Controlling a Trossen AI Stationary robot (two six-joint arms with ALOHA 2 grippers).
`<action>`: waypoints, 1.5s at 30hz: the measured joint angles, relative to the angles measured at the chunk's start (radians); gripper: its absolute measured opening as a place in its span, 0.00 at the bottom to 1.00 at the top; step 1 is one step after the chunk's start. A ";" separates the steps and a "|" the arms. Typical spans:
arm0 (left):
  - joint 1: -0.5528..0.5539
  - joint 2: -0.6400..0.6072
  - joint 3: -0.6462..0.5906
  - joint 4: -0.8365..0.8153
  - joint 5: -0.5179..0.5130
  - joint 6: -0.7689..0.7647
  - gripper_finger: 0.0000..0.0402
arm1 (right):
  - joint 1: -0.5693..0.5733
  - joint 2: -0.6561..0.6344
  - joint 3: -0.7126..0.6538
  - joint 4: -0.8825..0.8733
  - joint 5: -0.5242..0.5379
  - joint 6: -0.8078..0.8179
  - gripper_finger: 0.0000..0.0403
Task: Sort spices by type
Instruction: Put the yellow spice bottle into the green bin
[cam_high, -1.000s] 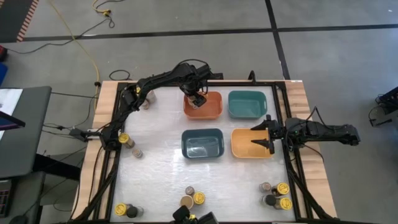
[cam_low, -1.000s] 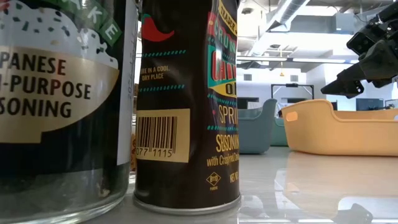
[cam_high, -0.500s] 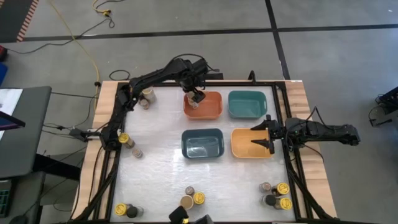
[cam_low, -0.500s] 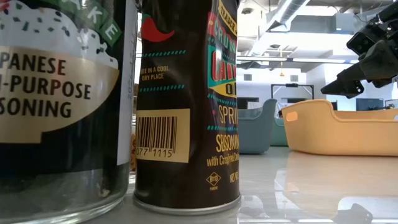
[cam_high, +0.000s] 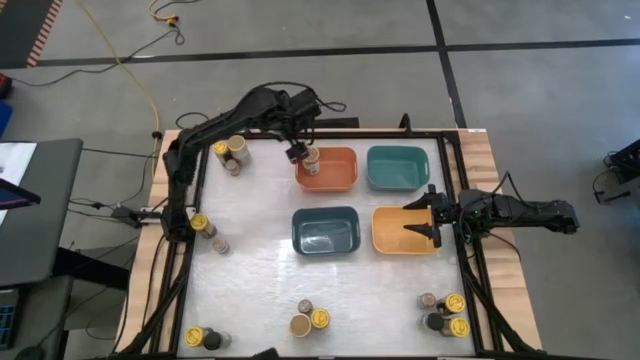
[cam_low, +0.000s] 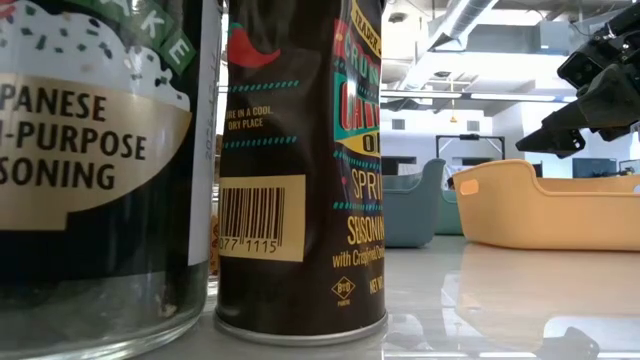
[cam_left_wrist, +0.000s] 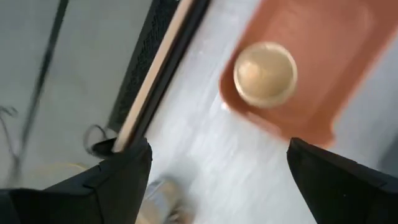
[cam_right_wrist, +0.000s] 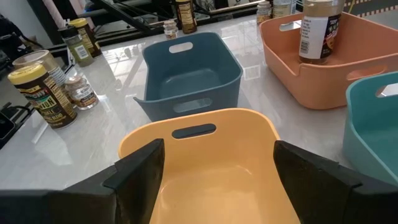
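Left tool (cam_high: 296, 152) lifted away open, tan-lidded jar (cam_high: 311, 159) in orange bin (cam_high: 340, 181)

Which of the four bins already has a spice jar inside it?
The orange bin, at the far left of the four. One tan-lidded jar stands in its corner; the teal, blue and yellow bins hold nothing.

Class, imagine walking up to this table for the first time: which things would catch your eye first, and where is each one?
Four rectangular plastic bins dominate the middle of the table: orange bin and teal bin at the back, dark blue bin and yellow bin in front. A tan-lidded spice jar stands upright in the orange bin's back left corner, the open left hand just beside it. The open right hand hangs over the yellow bin.
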 joint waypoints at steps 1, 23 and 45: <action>-0.007 -0.013 0.000 -0.013 0.000 0.018 0.89 | 0.000 0.000 0.000 0.000 0.000 0.000 0.82; -0.351 -0.193 -0.040 -0.104 -0.173 -0.313 0.89 | -0.016 0.000 -0.003 0.101 0.000 -0.062 0.82; -0.674 -0.732 -1.130 0.923 -0.172 -0.332 0.89 | -0.026 0.144 0.003 0.507 0.054 -0.012 0.82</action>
